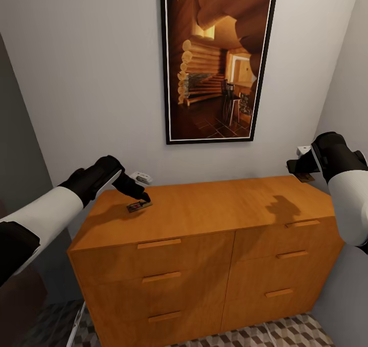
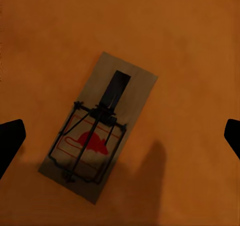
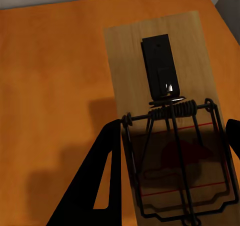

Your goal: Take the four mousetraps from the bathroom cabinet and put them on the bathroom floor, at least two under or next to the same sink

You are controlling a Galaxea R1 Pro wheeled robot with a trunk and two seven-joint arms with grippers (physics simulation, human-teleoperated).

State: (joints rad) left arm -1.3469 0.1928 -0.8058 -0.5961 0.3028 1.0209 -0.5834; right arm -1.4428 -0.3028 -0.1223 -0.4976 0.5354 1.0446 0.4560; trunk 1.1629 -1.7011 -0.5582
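I count two mousetraps in sight. The first mousetrap (image 1: 139, 205) lies flat on the cabinet (image 1: 214, 244) top, near its rear left corner, just in from the left edge. My left gripper (image 1: 144, 197) hangs right over it with its jaws spread wide; in the left wrist view the two black fingertips (image 2: 10, 141) stand well apart at either side, neither one touching the board (image 2: 100, 131), which shows its dark spring bar and a red mouse drawing.

The second mousetrap (image 3: 170, 126) is up in the air at my right gripper (image 1: 301, 167), which hovers above the cabinet's rear right corner. In the right wrist view one black finger (image 3: 100, 181) presses along one long edge of the board and the other finger's tip peeps in at the opposite edge, so I am clamped on it; the orange top lies beneath. From the head view only a small brown corner (image 1: 306, 177) of that trap shows under the gripper.

The cabinet front carries six slim bar handles (image 1: 159, 243), three in each column. A tall framed picture (image 1: 217, 60) of a log interior hangs on the wall above. Cube-patterned bathroom floor (image 1: 286, 334) tiles show at the cabinet's foot.
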